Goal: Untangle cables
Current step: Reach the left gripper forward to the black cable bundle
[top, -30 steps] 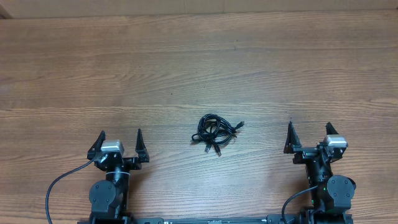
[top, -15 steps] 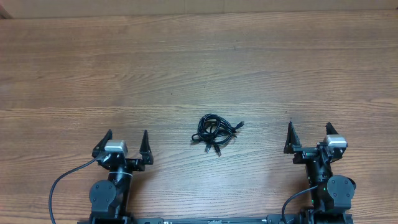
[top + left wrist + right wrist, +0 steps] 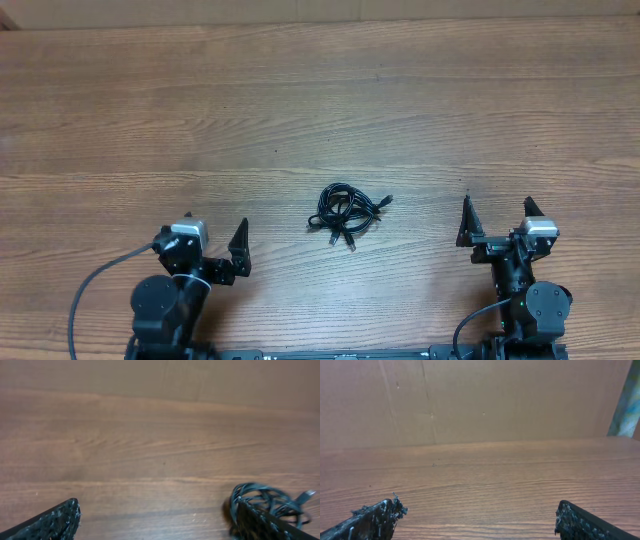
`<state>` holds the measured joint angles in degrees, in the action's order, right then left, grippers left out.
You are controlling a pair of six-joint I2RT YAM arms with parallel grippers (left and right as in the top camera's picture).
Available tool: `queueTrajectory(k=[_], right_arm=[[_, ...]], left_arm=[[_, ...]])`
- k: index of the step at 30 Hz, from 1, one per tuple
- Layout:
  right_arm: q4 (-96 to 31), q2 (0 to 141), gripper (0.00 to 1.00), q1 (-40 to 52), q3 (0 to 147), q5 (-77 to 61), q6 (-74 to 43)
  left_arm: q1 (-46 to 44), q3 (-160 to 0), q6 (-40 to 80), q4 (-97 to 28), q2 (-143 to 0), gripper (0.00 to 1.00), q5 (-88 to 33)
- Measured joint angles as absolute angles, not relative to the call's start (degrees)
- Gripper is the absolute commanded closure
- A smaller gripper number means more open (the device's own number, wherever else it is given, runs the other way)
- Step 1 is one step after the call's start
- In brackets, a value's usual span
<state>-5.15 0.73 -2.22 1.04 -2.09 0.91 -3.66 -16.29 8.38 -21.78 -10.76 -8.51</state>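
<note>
Knotted cables are seen on the surface between left tool and right tool, both spread wide, empty. A loose plug end is best gripped first.

The cables are lying tangled on the table near the middle. The left end effector and right end effector are flanking them with fingers spread, touching nothing.
</note>
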Motion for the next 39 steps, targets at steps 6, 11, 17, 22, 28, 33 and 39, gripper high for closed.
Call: queueTrajectory(k=[6, 11, 17, 22, 28, 33, 39], right_arm=[[-5.17, 0.73, 0.0, -2.22, 1.04, -2.09, 0.89], [-5.15, 0.73, 0.0, -2.22, 1.04, -2.07, 0.91], [-5.15, 0.73, 0.0, -2.22, 1.04, -2.07, 0.91], [-5.13, 0.73, 0.0, -2.22, 1.04, -2.07, 0.91], [-5.13, 0.73, 0.0, -2.22, 1.04, -2.07, 0.89], [-5.15, 0.73, 0.0, -2.22, 1.04, -2.07, 0.89], [-5.13, 0.73, 0.0, -2.22, 1.04, -2.09, 0.91]], left_arm=[[-3.66, -23.44, 8.69, -23.03, -20.64, 0.0, -15.2], [-3.66, -30.76, 8.88, -27.77, -31.44, 0.01, -20.88], [-3.66, -40.25, 8.91, -35.99, -45.17, 0.0, -23.44], [-4.91, -47.92, 8.86, -41.01, -55.57, 0.0, -24.05], [-10.63, -53.69, 8.86, -42.0, -65.6, 0.0, -24.23], [-14.98, -54.54, 8.91, -42.02, -71.35, 0.01, -22.92], [-15.66, -54.57, 8.91, -40.91, -76.4, 0.0, -21.58]])
